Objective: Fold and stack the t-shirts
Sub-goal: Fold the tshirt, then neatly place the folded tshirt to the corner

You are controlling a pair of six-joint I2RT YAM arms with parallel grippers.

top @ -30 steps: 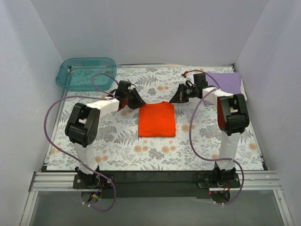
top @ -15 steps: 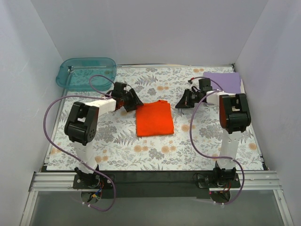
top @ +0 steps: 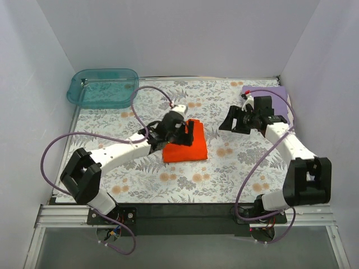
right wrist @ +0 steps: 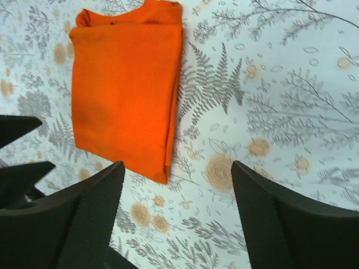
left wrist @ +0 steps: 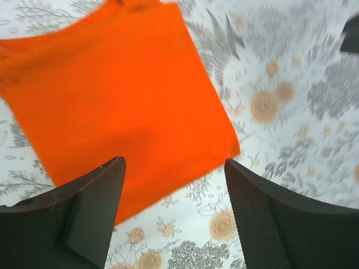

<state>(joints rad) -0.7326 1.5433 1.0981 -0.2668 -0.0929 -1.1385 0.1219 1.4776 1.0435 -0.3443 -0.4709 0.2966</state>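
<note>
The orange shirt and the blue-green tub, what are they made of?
The orange shirt looks like soft cloth, maybe cotton, though I can't be sure: matte, no shine, folded with rounded layered edges. The tub looks like hard plastic: see-through teal, slightly glossy, with a smooth moulded rim.

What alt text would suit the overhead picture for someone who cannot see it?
A folded orange-red t-shirt lies mid-table on a floral cloth, with the open left gripper over its far left corner. The open right gripper hovers to its right; a lavender t-shirt lies far right, a teal tub far left.
</note>
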